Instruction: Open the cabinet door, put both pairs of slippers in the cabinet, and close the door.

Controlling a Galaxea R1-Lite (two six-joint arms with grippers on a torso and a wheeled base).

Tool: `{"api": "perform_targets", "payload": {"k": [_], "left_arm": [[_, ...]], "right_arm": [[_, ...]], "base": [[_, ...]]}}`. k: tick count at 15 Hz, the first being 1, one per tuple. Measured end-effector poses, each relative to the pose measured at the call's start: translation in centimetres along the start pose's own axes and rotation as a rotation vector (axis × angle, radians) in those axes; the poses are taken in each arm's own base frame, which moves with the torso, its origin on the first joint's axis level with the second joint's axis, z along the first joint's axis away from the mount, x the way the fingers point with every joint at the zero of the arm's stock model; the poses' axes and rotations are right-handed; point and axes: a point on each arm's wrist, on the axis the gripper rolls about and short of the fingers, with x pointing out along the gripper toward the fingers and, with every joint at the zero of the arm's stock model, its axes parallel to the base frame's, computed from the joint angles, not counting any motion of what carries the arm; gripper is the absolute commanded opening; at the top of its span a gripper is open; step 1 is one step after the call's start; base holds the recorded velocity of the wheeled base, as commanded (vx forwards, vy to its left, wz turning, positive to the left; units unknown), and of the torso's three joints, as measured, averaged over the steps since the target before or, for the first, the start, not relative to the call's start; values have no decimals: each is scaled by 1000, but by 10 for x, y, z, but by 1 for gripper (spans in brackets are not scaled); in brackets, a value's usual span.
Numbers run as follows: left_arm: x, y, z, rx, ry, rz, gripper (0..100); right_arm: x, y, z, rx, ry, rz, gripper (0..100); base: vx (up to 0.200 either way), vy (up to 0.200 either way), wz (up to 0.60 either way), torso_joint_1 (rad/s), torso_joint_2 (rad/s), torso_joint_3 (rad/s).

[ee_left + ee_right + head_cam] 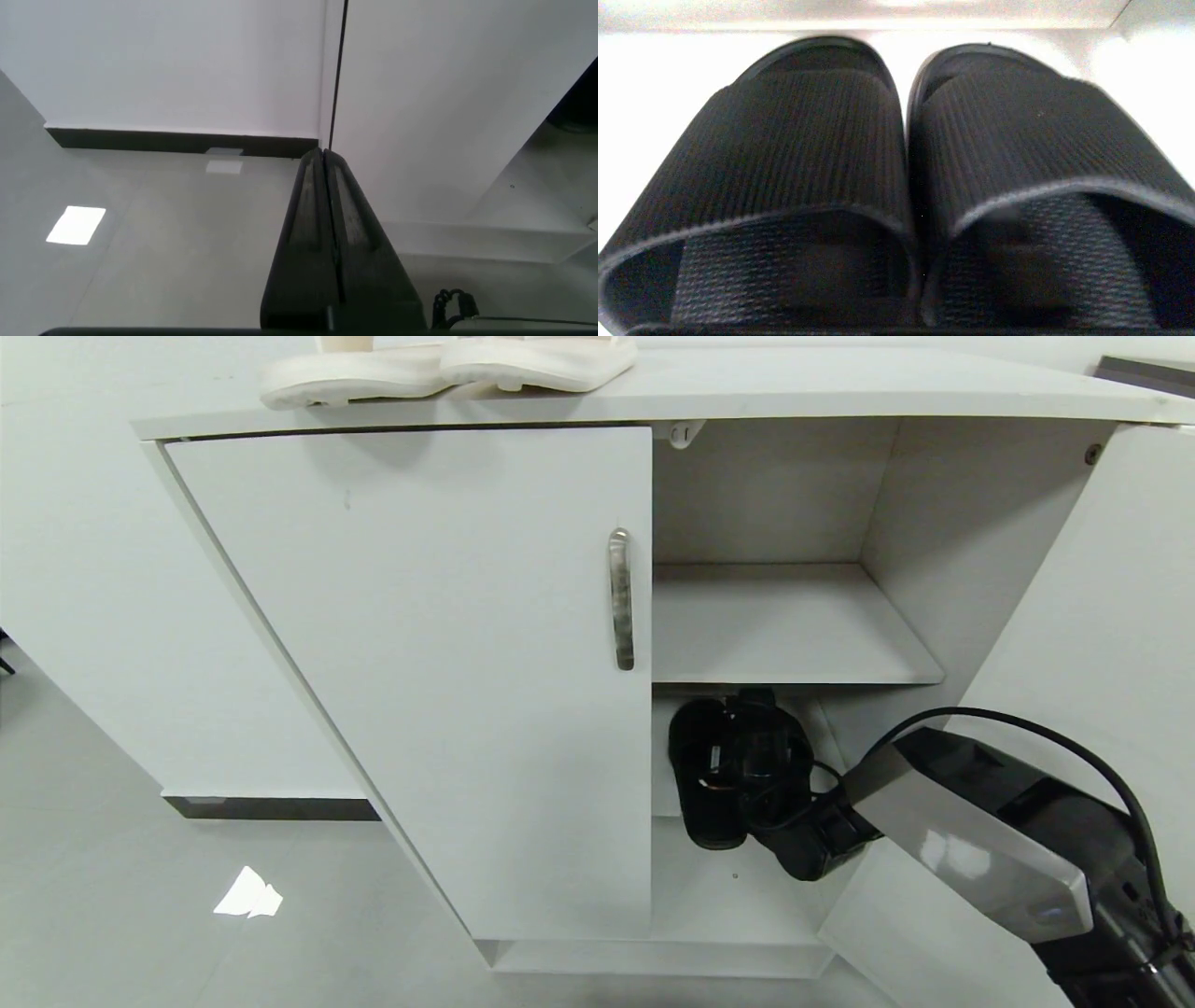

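Note:
A pair of black slippers (pixel 711 775) sits side by side in the cabinet's lower compartment, below the shelf (pixel 784 625). My right gripper (pixel 761 773) reaches in from the right and is opening, letting go of the pair where the two meet; up close the ribbed straps of the black slippers (pixel 896 187) face me. A pair of white slippers (pixel 448 369) lies on the cabinet top. The left door (pixel 420 663) with its metal handle (pixel 621 599) is closed, and the right door (pixel 1102 644) stands wide open. My left gripper (pixel 327 168) is shut on nothing, low beside the cabinet.
The upper shelf compartment (pixel 775 504) holds nothing. A dark baseboard (pixel 271 807) runs along the wall left of the cabinet, above grey floor (pixel 140 915). The open right door stands close beside my right arm.

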Motion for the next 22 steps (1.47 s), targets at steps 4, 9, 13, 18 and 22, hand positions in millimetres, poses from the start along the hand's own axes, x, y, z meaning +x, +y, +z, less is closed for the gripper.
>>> {"api": "perform_targets", "payload": {"k": [4,9,13,18,22], "left_arm": [[0,0,0,-1,0,0,0],[0,0,0,-1,0,0,0],[0,0,0,-3,0,-1,0],[0,0,0,-3,0,-1,0],[0,0,0,-3,0,-1,0]], "right_arm": [[-19,-7,-7,-13,26,61,100],[-86,-27,6,1,20,208,100],[-148,-43,18,10,58,462,100],[-185,-55,35,46,83,601,100],[-191,-55,39,49,73,615,100]], "base": [[0,0,0,0,0,0],[-160,0,0,1,0,0],[-200,0,0,-5,4,0],[-80,0,0,1,1,-1],[0,0,0,0,0,0]]}}
